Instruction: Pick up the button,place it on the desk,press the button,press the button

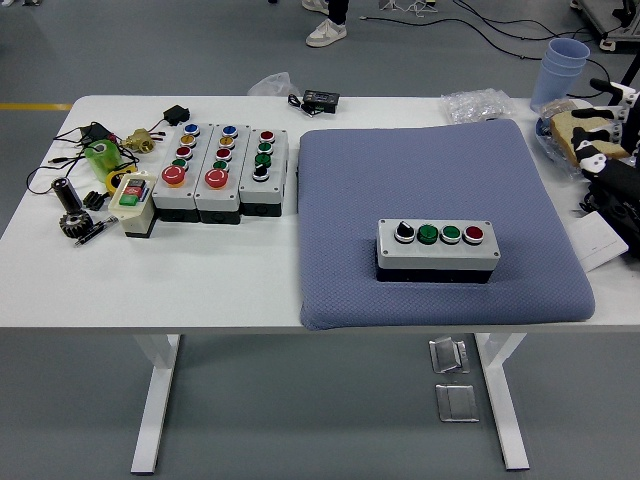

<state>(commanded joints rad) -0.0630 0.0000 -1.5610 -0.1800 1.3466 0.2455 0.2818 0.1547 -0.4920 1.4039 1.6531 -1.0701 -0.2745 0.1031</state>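
White table [240, 280], blue-grey mat [430, 170] over right half. Four-button box [437, 248] sits on mat, near front edge, nothing touching it. Three more button boxes [222, 172] at table's left, small clutter beside. Right hand [605, 140] raised at far right edge, well apart from box, fingers loosely spread, holding nothing.

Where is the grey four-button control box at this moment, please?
In the head view, the grey four-button control box sits right of centre on the blue-grey cushion mat, nearer its front edge.
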